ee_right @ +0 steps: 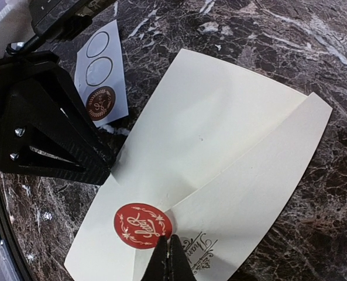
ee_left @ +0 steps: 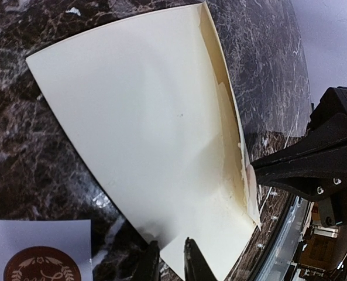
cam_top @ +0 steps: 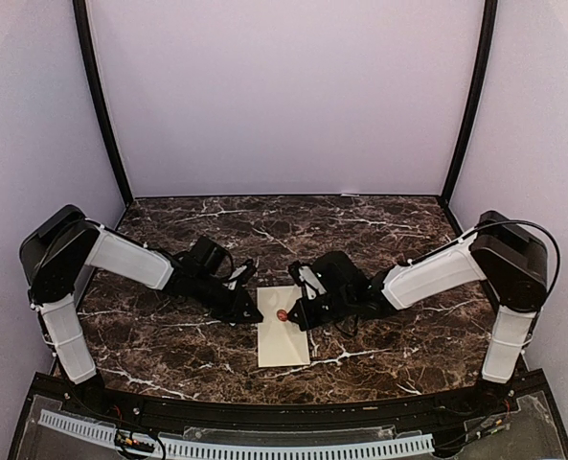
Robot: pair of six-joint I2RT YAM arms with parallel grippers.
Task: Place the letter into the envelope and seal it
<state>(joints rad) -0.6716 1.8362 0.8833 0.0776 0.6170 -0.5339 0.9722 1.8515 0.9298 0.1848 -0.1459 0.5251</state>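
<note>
My right gripper (ee_right: 168, 253) has its two fingers pressed tight together with the edge of the red seal between them. The joined tip rests on the envelope (ee_right: 220, 134), holding the near rim of the red seal (ee_right: 143, 225) that sits over the point of the folded flap. My left gripper (ee_left: 170, 259) is also drawn in to a narrow wedge, tip down on the envelope's opposite edge, and I judge it is pinning the paper rather than gripping it. I see no letter anywhere, so I take it to be inside under the closed flap, though nothing shows me that directly. The envelope lies flat on the marble table (ee_right: 278, 35), with the sticker sheet (ee_right: 103, 76) just beside it near my left fingers. One seal is left on the sheet. The risks here are small but real. If the seal is stuck only in the middle, its rim may curl and the flap spring open. If my right tip has caught any adhesive, lifting it could peel the seal up or drag the envelope along. A sideways slip of my left tip would skew or crease the paper. My two grippers sit near each other, so a careless retreat could knock them together.
</note>
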